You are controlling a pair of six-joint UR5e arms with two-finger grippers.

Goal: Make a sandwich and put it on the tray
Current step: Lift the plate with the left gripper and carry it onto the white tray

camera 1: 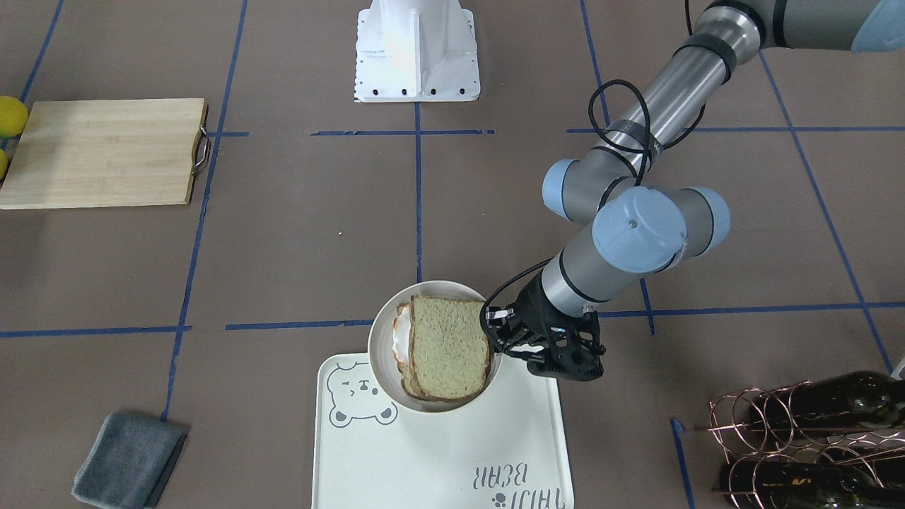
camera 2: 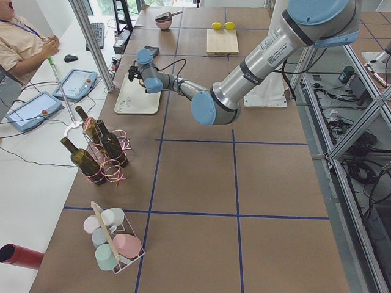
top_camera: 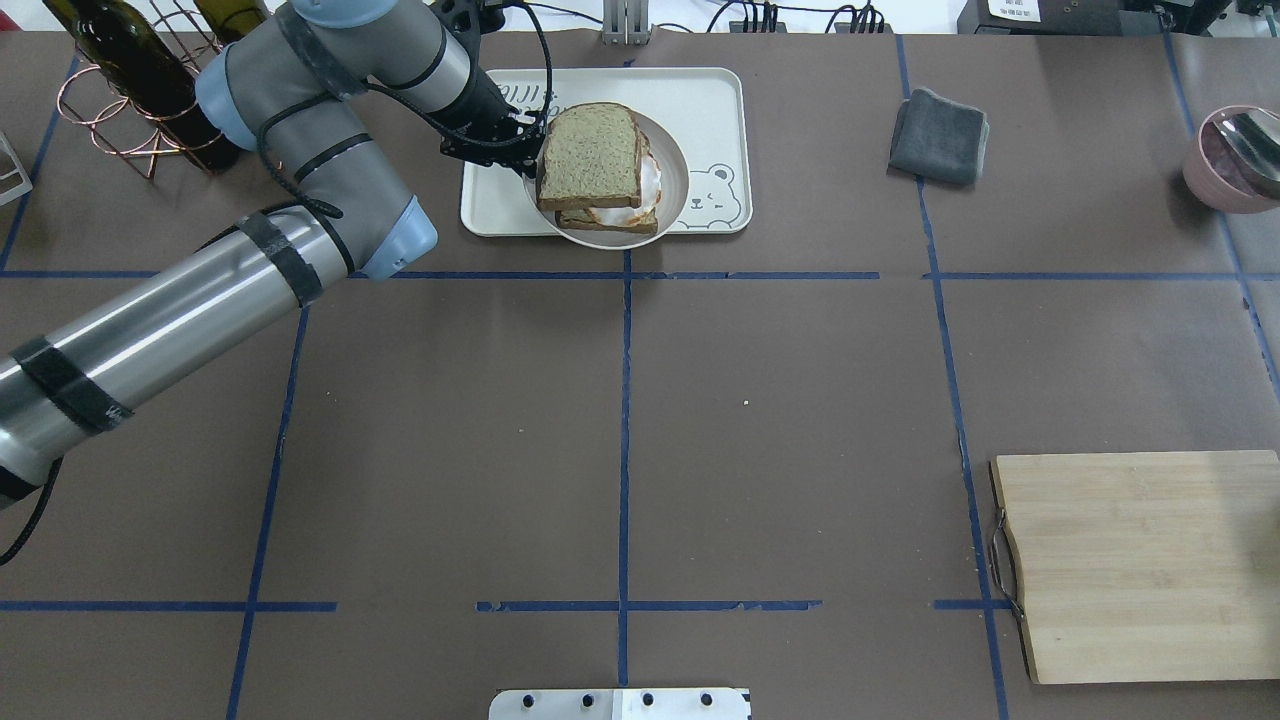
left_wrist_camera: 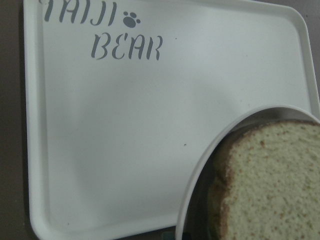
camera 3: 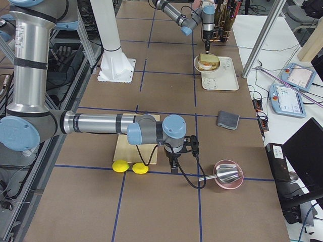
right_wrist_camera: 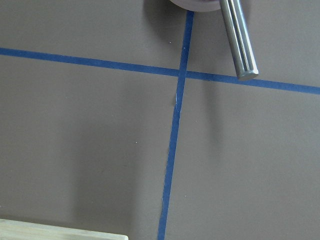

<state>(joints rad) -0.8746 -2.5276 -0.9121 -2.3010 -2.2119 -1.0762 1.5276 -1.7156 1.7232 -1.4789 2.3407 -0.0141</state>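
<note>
Step in hand, by judgement: seating the loaded plate on the tray. To do it well, the left claw [camera 1: 496, 331] should keep the plate [camera 1: 378, 375] level. It should carry the plate further in over the tray's bare middle, lower it until the base sits flat inside the raised rim, and only then let go. Any tilt risks the top slice sliding, as it already sits offset from the slice beneath.

Left claw: the jaws stand narrow and appear clamped on the plate's rim, on the side towards the left arm. It touches nothing else. The wrist view shows the rim close in at the lower edge, which agrees with a grip there. The plate is held clear of the tray.

The sandwich [camera 1: 449, 346] lies on the plate, two slices with the white of the egg [camera 1: 401, 339] showing between them at one side. The plate covers the robot-side edge of the tray [camera 1: 438, 452] and overhangs it, so it is only partly over the tray. The bear face [camera 1: 360, 403] is just beside the plate, and the lettering [camera 1: 520, 488] is well apart from it, at the tray's far end.

Right claw [camera 3: 174, 162]: it hangs low over the bench [camera 1: 297, 247] well away from the tray, between the cutting board [camera 1: 99, 152] and a pink bowl [camera 3: 228, 176]. Its opening cannot be told.

Also on the bench are a grey cloth [camera 1: 131, 459] and a bottle rack [camera 1: 813, 438].
</note>
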